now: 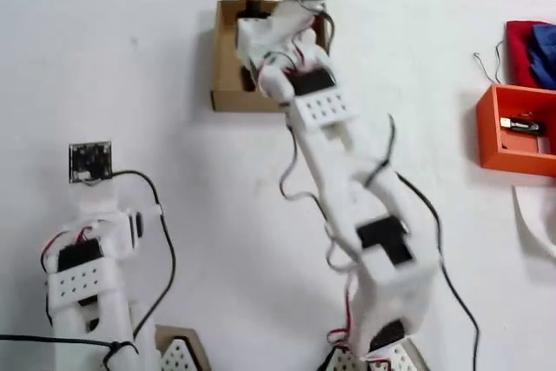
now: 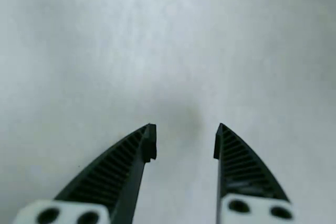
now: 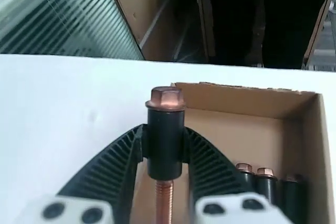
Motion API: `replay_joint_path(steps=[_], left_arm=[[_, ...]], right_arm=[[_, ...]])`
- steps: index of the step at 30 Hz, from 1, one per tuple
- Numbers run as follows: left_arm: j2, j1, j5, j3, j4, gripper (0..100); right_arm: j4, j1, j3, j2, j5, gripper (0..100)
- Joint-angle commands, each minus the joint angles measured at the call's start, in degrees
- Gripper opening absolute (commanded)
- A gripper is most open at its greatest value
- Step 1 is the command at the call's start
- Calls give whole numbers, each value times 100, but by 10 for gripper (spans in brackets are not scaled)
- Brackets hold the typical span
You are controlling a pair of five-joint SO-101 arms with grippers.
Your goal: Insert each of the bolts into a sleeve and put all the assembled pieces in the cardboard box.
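My right gripper (image 3: 165, 153) is shut on a black sleeve (image 3: 165, 142) with a copper bolt (image 3: 166, 98) through it; the threaded end sticks out below. It holds the piece upright over the far-left part of the cardboard box (image 3: 247, 124). Three assembled pieces (image 3: 265, 182) lie side by side in the box's corner. From above, the right arm (image 1: 347, 180) stretches to the box (image 1: 228, 67) at the table's back, with the held piece (image 1: 253, 2) at the box's far edge. My left gripper (image 2: 184, 142) is open over bare white table, nothing between its fingers. The left arm (image 1: 87, 249) stands at front left.
An orange bin (image 1: 512, 132) with a small dark item sits at the right edge, with red and blue cloth (image 1: 530, 45) behind it. Black cables (image 1: 165, 241) trail beside both arms. White table lies open between the left arm and the box.
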Motion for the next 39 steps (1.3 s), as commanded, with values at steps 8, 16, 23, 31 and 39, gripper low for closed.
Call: replay_joint_path(steps=[8,16,23,31,39], left_arm=[[-53,-18,-26,-13,-105,199],[-53,-18,-26,-13,-105,199],[-53,-18,-26,-13,-105,199],[-53,-18,-35,-13,-105,199],[-53,-18,-35,-13,-105,199]], right_arm=[[1297,-84,-5363,3793,-35,22],[1569,-92,-6769,5165,-35,22],[1578,-136,-6760,5209,-35,22],[1657,-391,-6505,5226,-44,22],[1692,-365,-6479,5226,-88,22]])
